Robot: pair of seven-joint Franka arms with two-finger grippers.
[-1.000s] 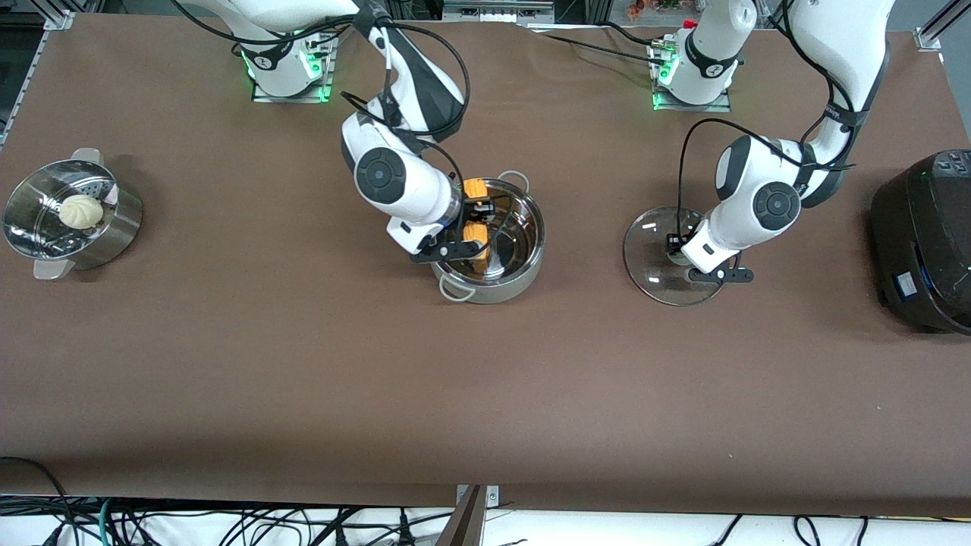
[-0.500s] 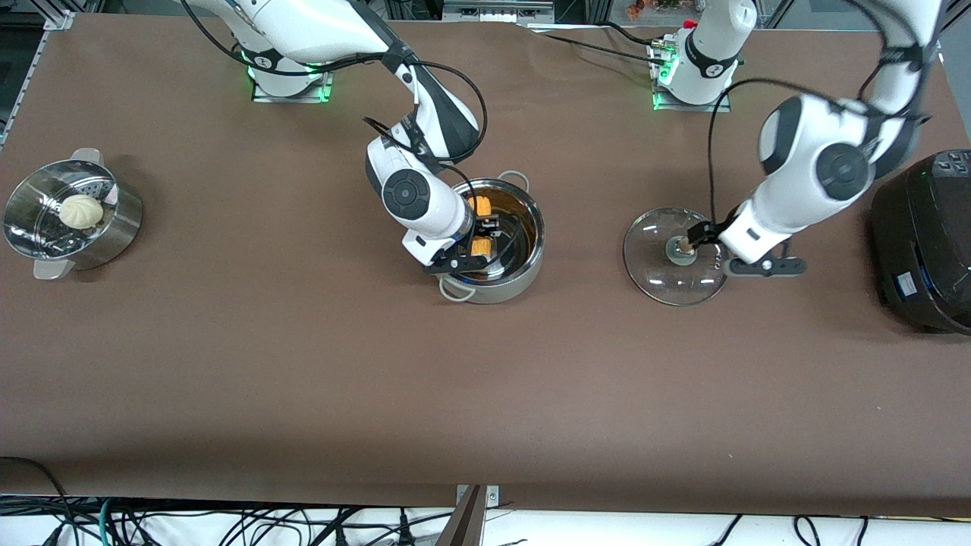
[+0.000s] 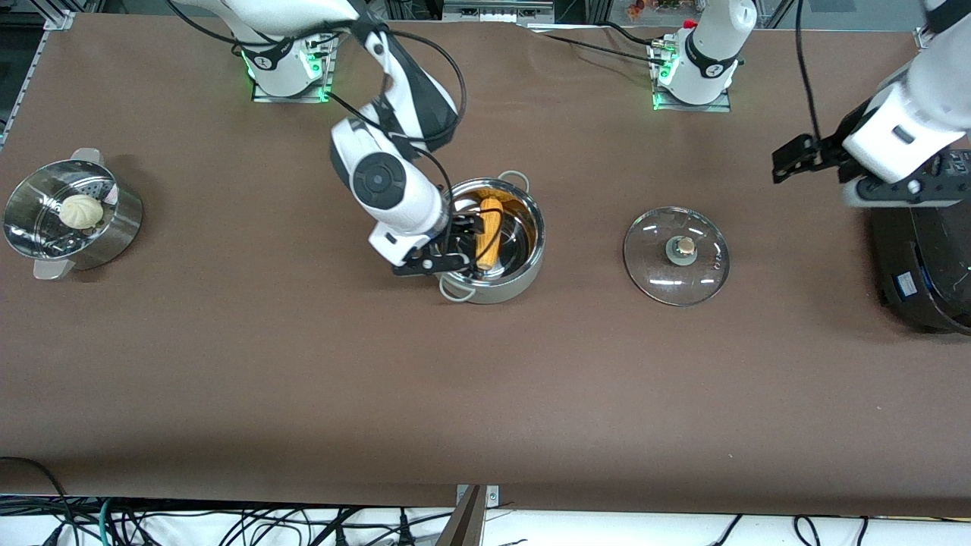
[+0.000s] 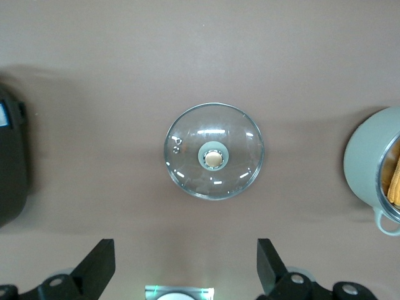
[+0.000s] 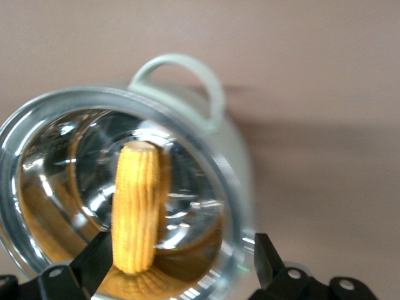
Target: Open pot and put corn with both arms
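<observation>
The steel pot [image 3: 523,277] stands open mid-table. The corn [image 3: 490,231] lies inside it, free of any finger. My right gripper [image 3: 455,244] is open and empty over the pot's rim at the right arm's end. In the right wrist view the corn [image 5: 134,206] lies in the pot [image 5: 231,187] and the open right gripper [image 5: 181,259] is above it. The glass lid [image 3: 658,265] with its tan knob [image 3: 685,245] lies on the table beside the pot. My left gripper [image 3: 796,161] is raised, open and empty. The left wrist view shows the left gripper [image 4: 184,256], the lid [image 4: 187,169] and the pot [image 4: 365,162].
A steel steamer bowl [image 3: 114,227] with a white bun [image 3: 81,211] stands at the right arm's end of the table. A large black cooker [image 3: 925,250] stands at the left arm's end, under the left arm; it also shows in the left wrist view [image 4: 9,162].
My right gripper let go of the corn, which now lies in the pot, and drew back over the rim. My left gripper left the lid's knob and rose toward the cooker.
</observation>
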